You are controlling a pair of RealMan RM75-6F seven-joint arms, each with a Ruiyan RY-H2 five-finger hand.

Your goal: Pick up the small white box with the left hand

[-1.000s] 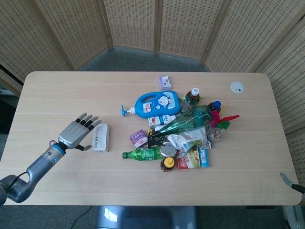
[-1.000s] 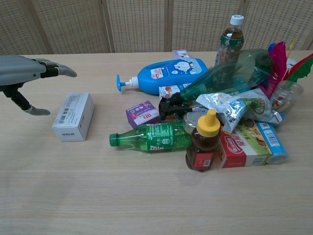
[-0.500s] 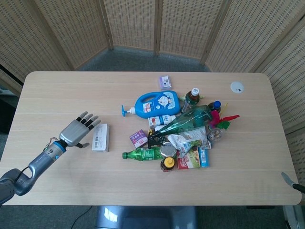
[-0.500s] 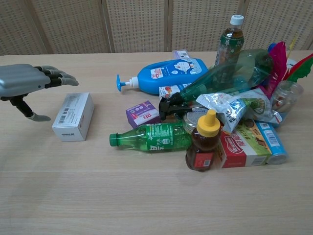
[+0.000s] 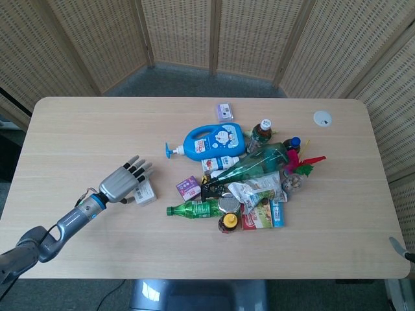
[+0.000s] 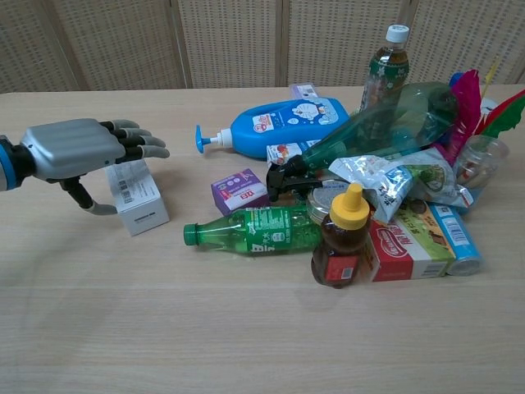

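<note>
The small white box lies on the table left of the pile, turned at an angle; in the chest view the small white box shows its barcode label. My left hand is down at table level around its far left part, with the fingers stretched out behind its far end and the thumb hanging down beside its left side. The left hand holds nothing. Of my right hand only a grey tip shows at the lower right edge of the head view.
Right of the box lies a pile: a green bottle, a purple carton, a blue pump bottle, a honey bottle, a red box and a large green plastic bottle. A white disc sits far right.
My left hand has moved right and down around the box. The box has turned and slid a little towards the pile.
</note>
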